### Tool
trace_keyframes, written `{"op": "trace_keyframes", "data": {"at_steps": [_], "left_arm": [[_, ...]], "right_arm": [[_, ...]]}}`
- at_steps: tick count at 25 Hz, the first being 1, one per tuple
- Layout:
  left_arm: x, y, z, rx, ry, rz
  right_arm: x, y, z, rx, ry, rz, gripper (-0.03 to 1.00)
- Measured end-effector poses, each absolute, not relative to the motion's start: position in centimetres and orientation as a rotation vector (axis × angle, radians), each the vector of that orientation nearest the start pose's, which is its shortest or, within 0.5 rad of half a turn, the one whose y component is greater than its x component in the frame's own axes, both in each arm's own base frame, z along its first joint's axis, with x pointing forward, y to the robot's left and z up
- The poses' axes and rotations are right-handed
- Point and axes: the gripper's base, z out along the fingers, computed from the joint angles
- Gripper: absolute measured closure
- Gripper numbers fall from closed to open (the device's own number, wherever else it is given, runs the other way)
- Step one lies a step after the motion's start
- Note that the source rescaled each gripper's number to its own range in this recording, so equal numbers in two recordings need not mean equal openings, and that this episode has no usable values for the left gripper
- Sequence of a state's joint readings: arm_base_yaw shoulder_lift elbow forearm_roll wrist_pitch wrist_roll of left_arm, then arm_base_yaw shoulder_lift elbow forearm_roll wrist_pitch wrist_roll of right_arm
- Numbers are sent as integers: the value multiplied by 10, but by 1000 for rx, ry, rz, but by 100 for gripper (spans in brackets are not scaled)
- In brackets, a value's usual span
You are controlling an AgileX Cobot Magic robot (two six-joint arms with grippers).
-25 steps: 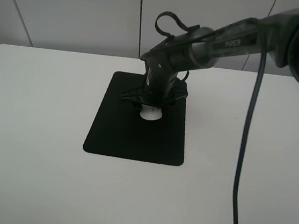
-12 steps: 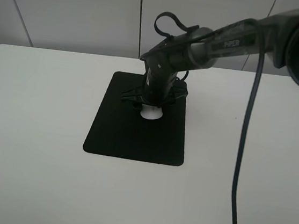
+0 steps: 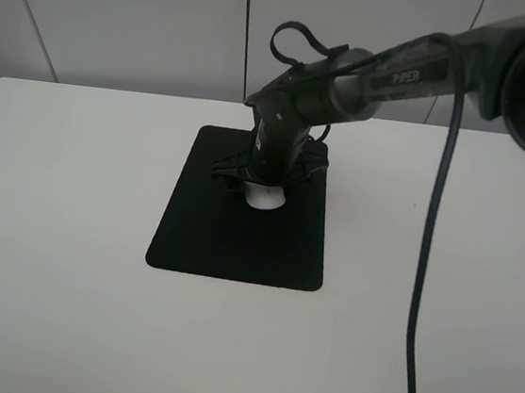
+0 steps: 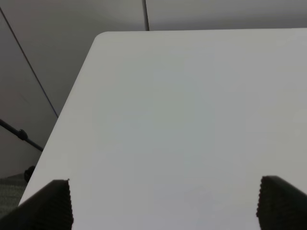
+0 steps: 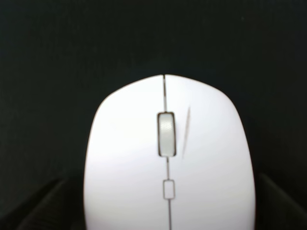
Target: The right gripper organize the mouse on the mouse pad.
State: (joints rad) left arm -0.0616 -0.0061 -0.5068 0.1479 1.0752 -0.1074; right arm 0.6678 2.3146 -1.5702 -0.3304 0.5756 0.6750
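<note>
The white mouse point(image 3: 263, 198) lies on the black mouse pad point(image 3: 229, 240), in its far half near the middle. My right gripper point(image 3: 266, 180) reaches down over it from behind, with one finger at each side of the mouse. In the right wrist view the mouse point(image 5: 168, 163) fills the frame with its grey scroll wheel point(image 5: 166, 134) in the centre. The dark fingertips point(image 5: 43, 206) sit against its two flanks, over the pad point(image 5: 72, 48). My left gripper point(image 4: 163, 203) is open and empty above bare white table point(image 4: 182, 120).
The white table point(image 3: 60, 306) surrounds the pad on all sides. The right arm's black cable point(image 3: 423, 272) hangs down on the right. A grey panelled wall point(image 3: 121, 19) stands behind the table's far edge.
My right gripper has stayed in the same place, and so has the mouse under it. About as much of the mouse shows below the gripper as before.
</note>
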Motion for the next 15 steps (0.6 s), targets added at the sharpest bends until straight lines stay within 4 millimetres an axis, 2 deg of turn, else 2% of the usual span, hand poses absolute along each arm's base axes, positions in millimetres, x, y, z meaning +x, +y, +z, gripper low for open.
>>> {"op": "trace_keyframes", "data": {"at_steps": [3, 6, 12, 15], "left_arm": [[-7, 12, 279, -56, 2037, 71], [-7, 12, 279, -56, 2037, 71], [-7, 12, 279, -56, 2037, 71], [-7, 12, 279, -56, 2037, 71]], "right_arm": [[374, 274, 89, -327, 2714, 51, 16], [375, 275, 101, -322, 2691, 68, 16], [374, 275, 136, -303, 2631, 113, 16], [372, 272, 161, -315, 2599, 119, 16]]}}
